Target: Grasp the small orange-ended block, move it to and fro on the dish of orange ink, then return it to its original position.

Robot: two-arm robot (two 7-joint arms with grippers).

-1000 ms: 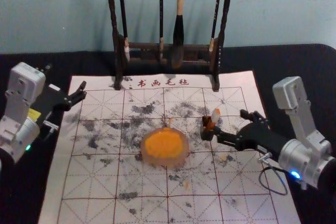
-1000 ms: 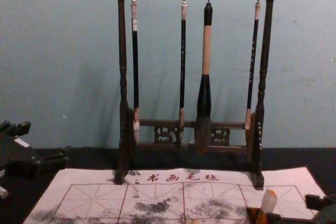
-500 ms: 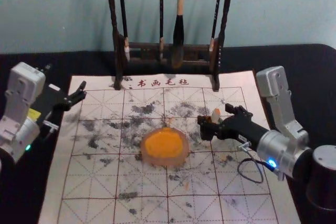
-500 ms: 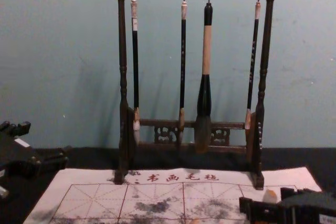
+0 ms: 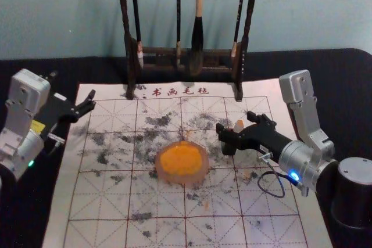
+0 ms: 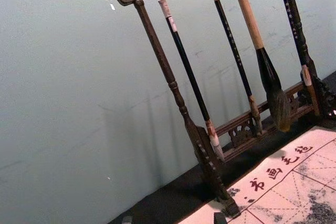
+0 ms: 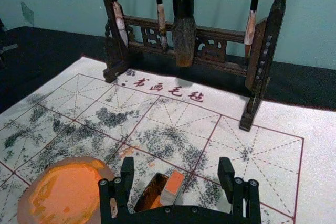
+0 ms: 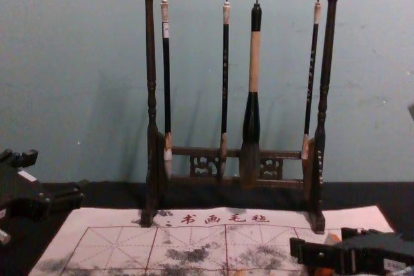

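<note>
Here, right gripper (image 5: 235, 123) wide near a boxy, orange-ended block (image 7: 172, 186), left gripper (image 5: 72, 91) wide by the ink-speckled mat (image 5: 157, 201).

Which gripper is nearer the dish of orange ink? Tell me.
Right. The right gripper is close by the dish, on its right; the left gripper is farther off, by the left edge of the mat.

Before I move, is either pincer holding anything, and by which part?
Nothing is held. The right pincer is open, with gaps either side of the orange-ended block; the left pincer is open and empty.
</note>
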